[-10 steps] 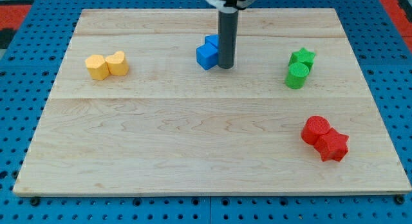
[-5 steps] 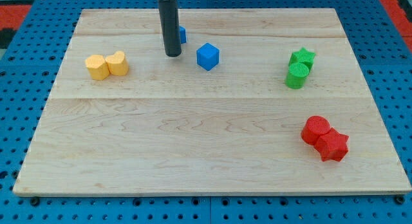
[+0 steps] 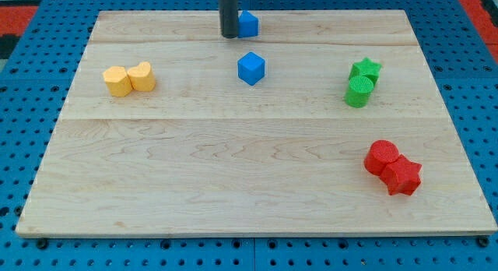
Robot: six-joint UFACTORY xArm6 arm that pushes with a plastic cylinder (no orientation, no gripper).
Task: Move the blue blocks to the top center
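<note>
A blue cube sits on the wooden board a little above its middle. A second blue block lies near the board's top edge, at the centre; its shape is partly hidden by the rod. My tip rests at the top centre, touching the left side of that second blue block and up and to the left of the blue cube.
Two yellow blocks sit together at the left. A green star and a green cylinder sit together at the right. Two red blocks sit together at the lower right.
My tip moved from beside the blue cube to the left, then up to the top centre. The second blue block moved left with it, then up and right to the top edge.
</note>
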